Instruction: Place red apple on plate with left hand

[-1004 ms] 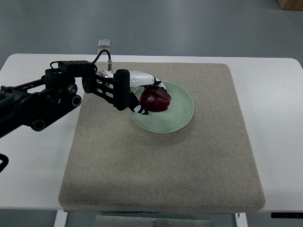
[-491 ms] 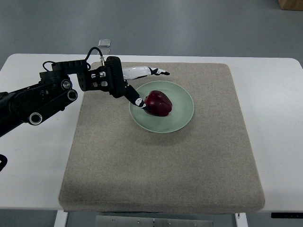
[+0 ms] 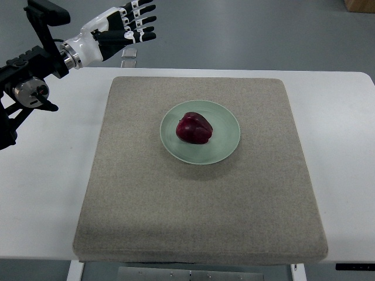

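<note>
A dark red apple (image 3: 194, 128) rests by itself on the pale green plate (image 3: 225, 146), a little left of the plate's middle. My left hand (image 3: 130, 24) is high at the top left, well away from the plate, its fingers spread open and holding nothing. The black left arm (image 3: 29, 70) runs off the left edge. No right arm shows.
The plate lies on a square grey-beige mat (image 3: 199, 205) that covers most of the white table (image 3: 41, 175). A small clear clip-like part (image 3: 129, 54) sits at the table's far edge. A cardboard box corner (image 3: 358, 5) shows at the top right.
My left hand let go of the apple, opened, and pulled back up and to the left, from beside the plate to the top left corner. The apple stays on the plate.
</note>
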Robot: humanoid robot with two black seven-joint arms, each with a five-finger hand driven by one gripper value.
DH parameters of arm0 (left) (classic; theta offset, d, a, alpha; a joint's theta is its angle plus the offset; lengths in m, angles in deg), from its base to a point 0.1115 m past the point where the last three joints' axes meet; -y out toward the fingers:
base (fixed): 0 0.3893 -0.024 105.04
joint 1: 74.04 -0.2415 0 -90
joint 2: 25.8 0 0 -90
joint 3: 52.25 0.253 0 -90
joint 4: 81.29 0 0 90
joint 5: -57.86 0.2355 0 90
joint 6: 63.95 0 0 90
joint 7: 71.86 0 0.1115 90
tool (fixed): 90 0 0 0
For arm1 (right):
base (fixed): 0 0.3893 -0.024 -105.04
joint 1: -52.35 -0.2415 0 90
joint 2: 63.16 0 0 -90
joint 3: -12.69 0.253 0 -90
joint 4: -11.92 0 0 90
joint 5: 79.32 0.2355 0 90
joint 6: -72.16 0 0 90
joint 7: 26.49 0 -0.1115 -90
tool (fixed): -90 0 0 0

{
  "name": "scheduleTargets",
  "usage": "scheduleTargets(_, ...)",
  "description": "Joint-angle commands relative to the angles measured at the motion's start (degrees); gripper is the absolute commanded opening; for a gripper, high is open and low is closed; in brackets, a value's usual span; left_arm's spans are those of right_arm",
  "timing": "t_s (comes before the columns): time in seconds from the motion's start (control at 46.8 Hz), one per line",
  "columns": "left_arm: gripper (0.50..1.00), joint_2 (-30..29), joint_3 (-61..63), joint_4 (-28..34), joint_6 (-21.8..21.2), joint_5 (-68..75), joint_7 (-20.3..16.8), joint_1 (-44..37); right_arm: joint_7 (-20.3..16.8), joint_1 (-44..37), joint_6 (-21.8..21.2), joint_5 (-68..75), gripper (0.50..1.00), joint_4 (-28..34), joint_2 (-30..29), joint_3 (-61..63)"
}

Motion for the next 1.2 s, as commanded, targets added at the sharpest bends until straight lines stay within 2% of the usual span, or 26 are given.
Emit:
scheduleTargets(0.0, 0.999, -0.99, -0.79, 1.41, -0.08, -7.78, 2.23, -0.48, -0.01, -0.05, 0.00, 0.00, 0.928, 0.00, 0.00, 0.00)
scheduleTargets(0.192, 0.999, -0.55, -1.41, 7.12, 0.27, -21.68, 10.93, -0.57, -0.01, 0.03, 0.00, 0.00, 0.928, 0.00, 0.00, 0.00)
scheduleTargets(0.299, 0.999, -0.46, -1.41, 8.01, 0.36, -23.27, 13.48, -0.49, -0.01, -0.05, 0.00, 0.00, 0.928, 0.00, 0.00, 0.00)
scheduleTargets(0.812, 0.996, -0.55, -3.61, 7.83, 3.00, -23.36, 14.10, -2.33, -0.01, 0.03, 0.00, 0.00, 0.930, 0.00, 0.00, 0.00)
scheduleTargets(1.175, 0.996, -0.46, -4.22, 7.30, 3.17, -23.27, 14.19, -3.74, -0.01, -0.05, -0.26, 0.09, 0.928, 0.09, 0.00, 0.09)
